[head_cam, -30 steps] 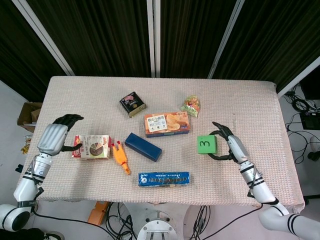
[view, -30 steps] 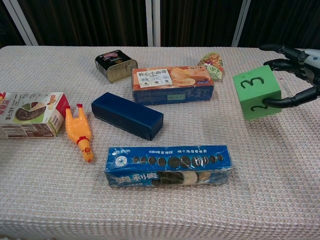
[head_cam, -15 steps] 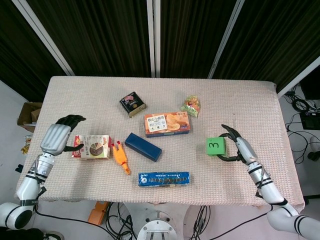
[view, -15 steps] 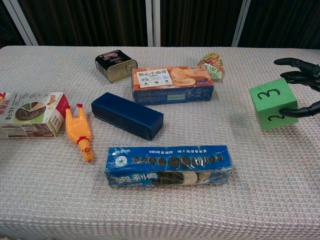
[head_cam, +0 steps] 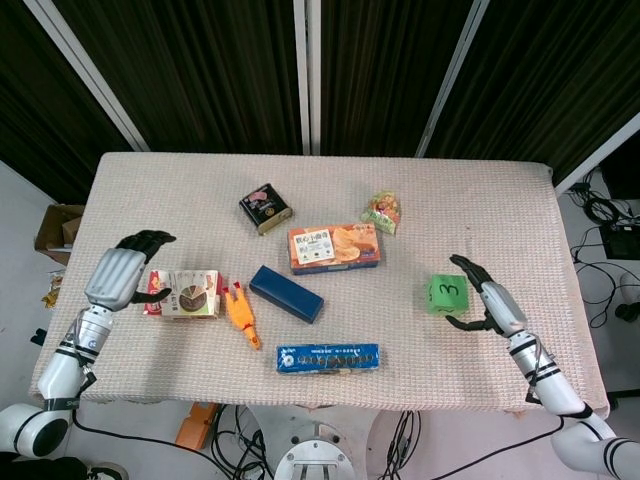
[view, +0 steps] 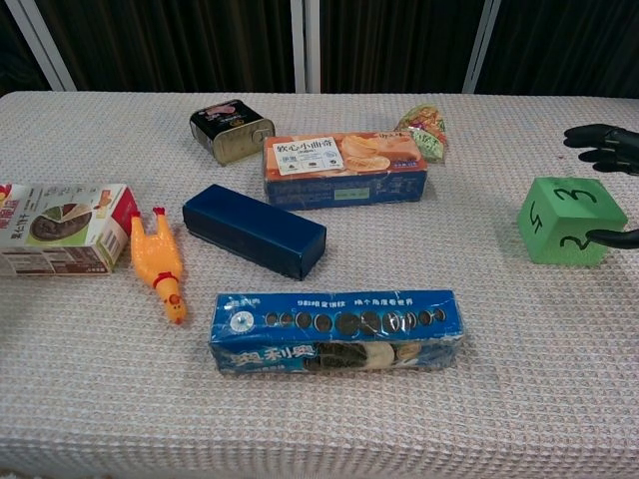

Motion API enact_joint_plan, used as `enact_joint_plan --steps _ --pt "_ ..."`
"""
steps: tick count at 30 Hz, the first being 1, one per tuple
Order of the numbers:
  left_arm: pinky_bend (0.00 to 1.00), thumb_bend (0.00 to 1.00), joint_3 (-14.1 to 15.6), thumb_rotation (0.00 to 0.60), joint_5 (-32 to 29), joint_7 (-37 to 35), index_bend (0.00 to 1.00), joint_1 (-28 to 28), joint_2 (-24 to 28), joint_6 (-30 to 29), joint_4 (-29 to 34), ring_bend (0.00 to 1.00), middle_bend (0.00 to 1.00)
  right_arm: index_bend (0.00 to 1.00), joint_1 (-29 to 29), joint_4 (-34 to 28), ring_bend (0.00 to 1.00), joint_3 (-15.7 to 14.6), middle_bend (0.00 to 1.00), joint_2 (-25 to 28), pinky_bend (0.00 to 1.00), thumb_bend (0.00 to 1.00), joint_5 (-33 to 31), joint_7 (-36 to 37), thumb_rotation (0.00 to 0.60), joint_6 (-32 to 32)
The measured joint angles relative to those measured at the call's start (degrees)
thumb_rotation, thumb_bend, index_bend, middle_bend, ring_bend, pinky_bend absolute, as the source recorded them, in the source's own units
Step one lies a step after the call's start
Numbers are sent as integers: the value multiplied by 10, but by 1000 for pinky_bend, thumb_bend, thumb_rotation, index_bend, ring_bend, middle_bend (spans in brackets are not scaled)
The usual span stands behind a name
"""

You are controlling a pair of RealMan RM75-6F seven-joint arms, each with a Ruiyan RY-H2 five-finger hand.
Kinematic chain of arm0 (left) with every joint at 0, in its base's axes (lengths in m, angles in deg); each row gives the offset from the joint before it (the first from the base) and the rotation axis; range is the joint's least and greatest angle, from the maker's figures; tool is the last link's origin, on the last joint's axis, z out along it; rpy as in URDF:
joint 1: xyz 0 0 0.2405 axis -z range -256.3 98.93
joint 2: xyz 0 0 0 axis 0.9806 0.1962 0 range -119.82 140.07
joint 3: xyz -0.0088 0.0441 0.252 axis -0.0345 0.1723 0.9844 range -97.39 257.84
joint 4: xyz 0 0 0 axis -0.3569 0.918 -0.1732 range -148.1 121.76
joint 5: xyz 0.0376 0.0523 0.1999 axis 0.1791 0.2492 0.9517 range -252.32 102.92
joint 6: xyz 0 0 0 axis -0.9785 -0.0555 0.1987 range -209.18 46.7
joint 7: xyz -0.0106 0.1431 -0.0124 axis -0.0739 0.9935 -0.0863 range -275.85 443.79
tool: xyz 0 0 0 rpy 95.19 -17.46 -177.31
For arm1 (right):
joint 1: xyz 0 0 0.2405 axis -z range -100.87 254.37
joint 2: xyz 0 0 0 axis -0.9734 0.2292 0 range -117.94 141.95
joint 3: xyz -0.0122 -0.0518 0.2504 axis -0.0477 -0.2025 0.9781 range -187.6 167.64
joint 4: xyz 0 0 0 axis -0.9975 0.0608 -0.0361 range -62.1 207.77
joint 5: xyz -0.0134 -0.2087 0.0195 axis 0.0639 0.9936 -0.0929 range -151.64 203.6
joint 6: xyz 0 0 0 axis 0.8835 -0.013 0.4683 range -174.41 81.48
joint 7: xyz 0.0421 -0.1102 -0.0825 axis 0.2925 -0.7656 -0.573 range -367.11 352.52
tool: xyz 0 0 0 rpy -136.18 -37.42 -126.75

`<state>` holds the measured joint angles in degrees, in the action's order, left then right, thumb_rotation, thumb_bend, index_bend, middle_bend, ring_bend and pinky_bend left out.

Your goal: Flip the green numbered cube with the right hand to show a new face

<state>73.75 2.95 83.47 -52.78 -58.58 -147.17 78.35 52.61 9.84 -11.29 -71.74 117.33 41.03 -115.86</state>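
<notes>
The green numbered cube (head_cam: 447, 294) (view: 571, 221) sits on the table at the right, with a 3 on its upper face and a 2 on its front face. My right hand (head_cam: 488, 303) is cupped around the cube's right side with its fingers spread. In the chest view the thumb tip (view: 611, 238) touches the cube's front face, while the other fingers (view: 603, 141) hover clear behind it. At the table's left edge my left hand (head_cam: 122, 274) hovers above the table beside a food carton (head_cam: 183, 294) and holds nothing.
A blue biscuit pack (view: 335, 329), dark blue box (view: 254, 231), orange rubber chicken (view: 160, 261), orange cracker box (view: 344, 168), tin (view: 232, 131) and snack bag (view: 423, 124) lie left of the cube. The table's right edge (head_cam: 570, 300) is just beyond my right hand.
The right hand carried the cube to the right and toward the table's front edge, set it down turned, and its fingers drew off the cube. The left hand barely moved.
</notes>
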Motion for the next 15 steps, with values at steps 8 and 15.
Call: enact_joint_plan --steps 8,15 --pt "224 175 -2 600 -4 -2 216 0 13 4 18 146 182 0 -1 -77 0 1 0 74 0 0 13 -161 600 -16" --pt "224 175 -1 600 -8 -6 216 2 11 11 18 145 182 0 -10 -250 0 22 0 140 0 0 -64 -468 600 27"
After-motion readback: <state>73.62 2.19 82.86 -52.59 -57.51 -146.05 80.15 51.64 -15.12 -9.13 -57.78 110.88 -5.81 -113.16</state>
